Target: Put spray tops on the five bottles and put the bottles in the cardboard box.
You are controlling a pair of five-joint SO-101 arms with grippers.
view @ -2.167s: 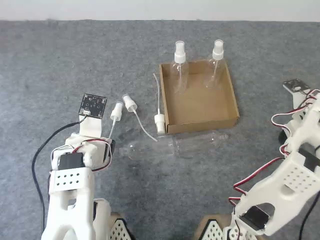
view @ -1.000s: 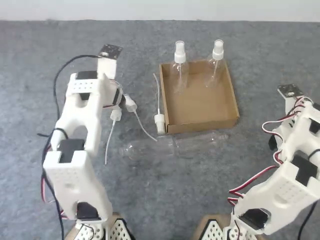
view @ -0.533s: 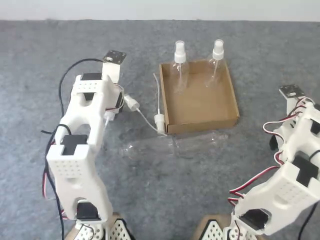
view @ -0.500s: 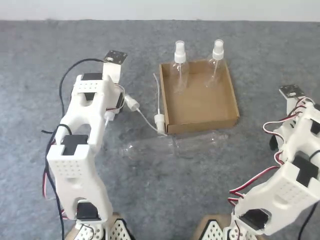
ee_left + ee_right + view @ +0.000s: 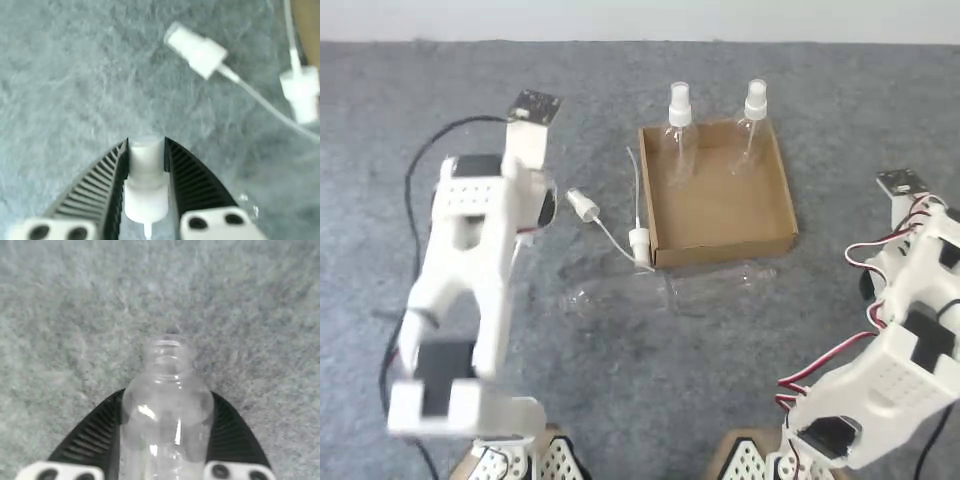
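Observation:
My left gripper [image 5: 145,145] is shut on a white spray top [image 5: 145,172], held above the grey carpet. Two more spray tops [image 5: 196,50] [image 5: 300,92] lie ahead of it, each with a thin dip tube. My right gripper [image 5: 167,397] is partly open around a clear open-necked bottle [image 5: 167,415]. In the high view the left arm [image 5: 480,230] stands raised left of the cardboard box [image 5: 725,250], and the right arm [image 5: 910,300] is at the right edge. Two capped bottles [image 5: 680,135] [image 5: 753,128] stand in the box's far end. Two clear bottles [image 5: 620,293] [image 5: 730,275] lie in front of the box.
The loose spray tops [image 5: 582,205] [image 5: 639,243] lie between the left arm and the box's left wall. Grey carpet covers the table, with open room at the front middle and far left. A pale wall runs along the back edge.
The left arm dropped onto the spray tops left of the box, shut on one and has lifted it off the carpet. The right arm has stayed nearly still.

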